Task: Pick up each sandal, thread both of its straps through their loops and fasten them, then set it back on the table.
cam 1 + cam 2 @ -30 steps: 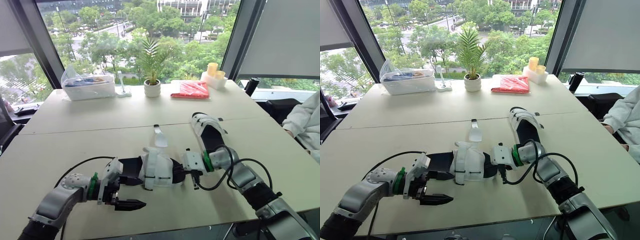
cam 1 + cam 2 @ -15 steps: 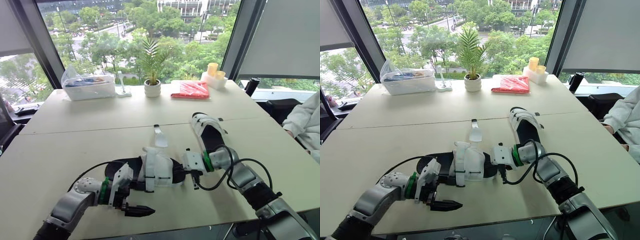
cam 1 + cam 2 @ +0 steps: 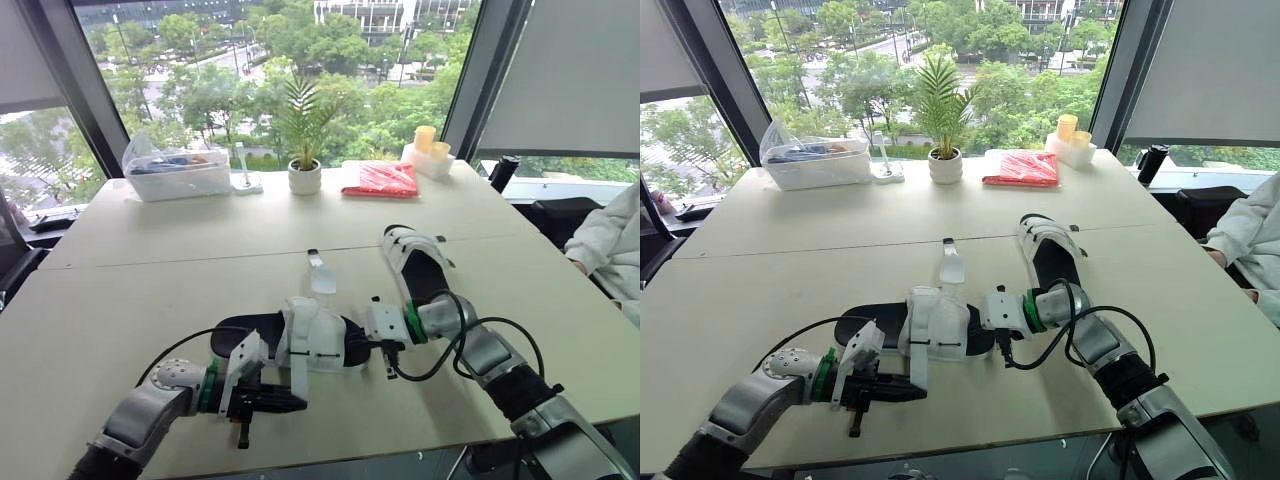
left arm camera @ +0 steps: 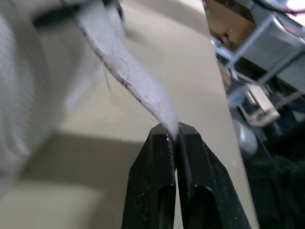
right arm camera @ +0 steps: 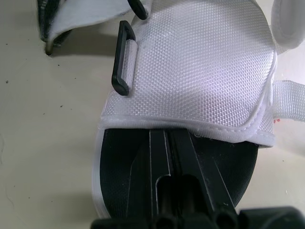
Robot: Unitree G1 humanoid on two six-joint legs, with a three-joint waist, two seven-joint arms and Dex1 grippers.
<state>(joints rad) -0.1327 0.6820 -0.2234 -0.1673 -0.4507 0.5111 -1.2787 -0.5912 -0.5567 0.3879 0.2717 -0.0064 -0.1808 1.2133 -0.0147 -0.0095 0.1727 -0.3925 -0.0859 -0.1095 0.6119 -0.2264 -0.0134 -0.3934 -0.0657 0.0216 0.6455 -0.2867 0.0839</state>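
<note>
Sandal under work, the near sandal (image 3: pixel 312 343), lies flat on the table (image 3: pixel 130 290) directly ahead of me, black sole down and white upper facing up. I see the left gripper (image 3: pixel 296 402) just beside its near edge, fingers pinched tight on the tip of a white strap (image 4: pixel 126 76) that runs from the upper down to the fingertips. The right gripper (image 5: pixel 169 136) sits at the sandal's right end, both fingers pressed together and lying on the black footbed under the edge of the upper; I cannot tell whether they pinch anything. One black loop (image 5: pixel 123 57) on the upper stands empty. A second strap (image 3: pixel 320 275) lies loose, pointing away from me. The second sandal (image 3: pixel 415 262) rests on the table beyond my right arm.
</note>
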